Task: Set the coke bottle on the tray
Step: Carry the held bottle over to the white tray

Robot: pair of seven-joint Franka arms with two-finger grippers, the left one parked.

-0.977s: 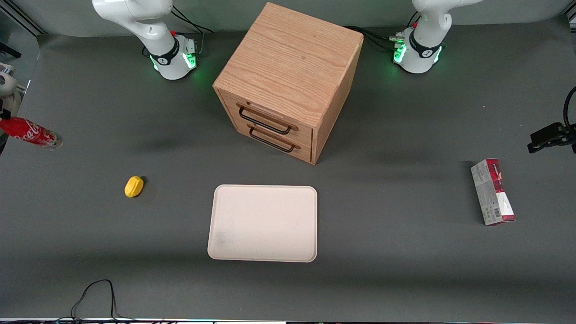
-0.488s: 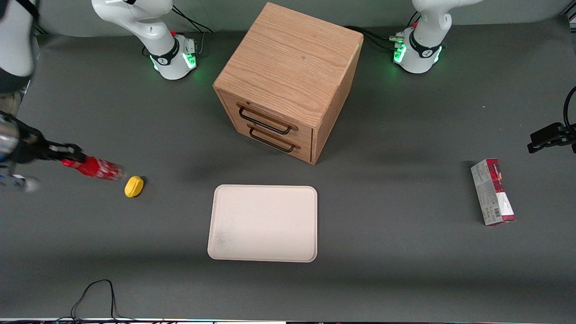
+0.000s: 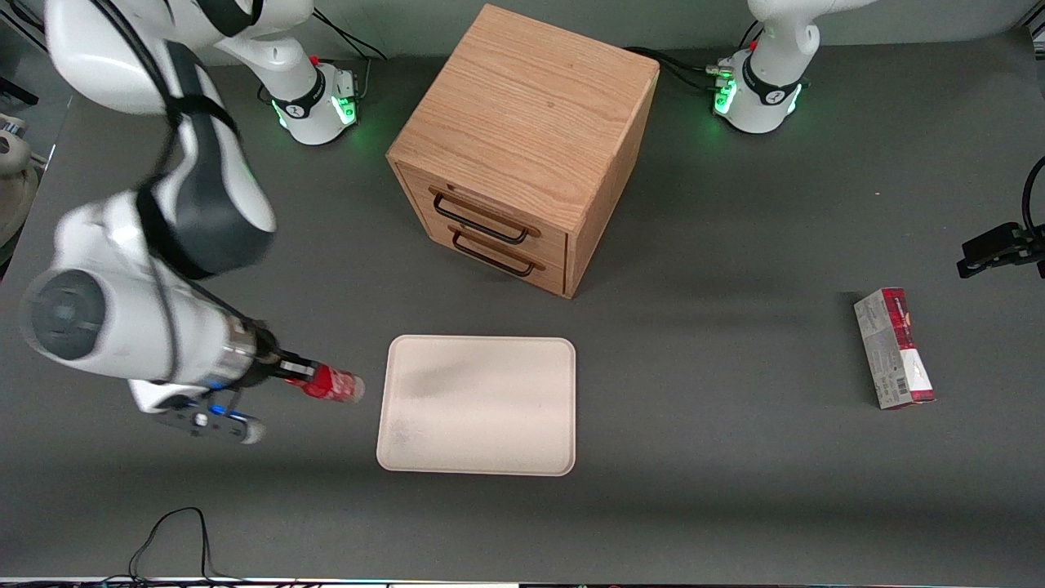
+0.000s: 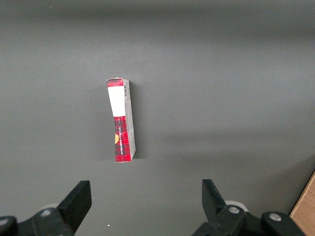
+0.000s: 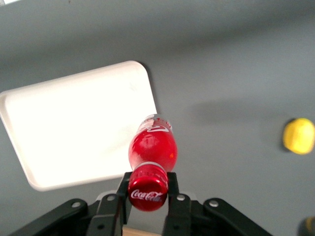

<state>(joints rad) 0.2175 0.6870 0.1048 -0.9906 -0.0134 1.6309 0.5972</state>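
Observation:
My right gripper [image 3: 300,374] is shut on the cap end of the coke bottle [image 3: 333,383], a slim red bottle held in the air with its clear base pointing toward the tray [image 3: 478,404]. The cream tray lies flat on the table in front of the wooden cabinet. The bottle is just beside the tray's edge toward the working arm's end, above the table. In the right wrist view the bottle [image 5: 151,150] is gripped at the cap between both fingers [image 5: 180,200], and its base overlaps the tray's corner [image 5: 74,123].
A wooden drawer cabinet [image 3: 522,147] stands farther from the front camera than the tray. A yellow lemon-shaped object [image 5: 299,136] lies on the table; my arm hides it in the front view. A red-and-grey carton [image 3: 894,349] lies toward the parked arm's end.
My right arm has swung in from the working arm's end of the table, carrying the bottle past the yellow object to the tray's edge and nearer the front camera.

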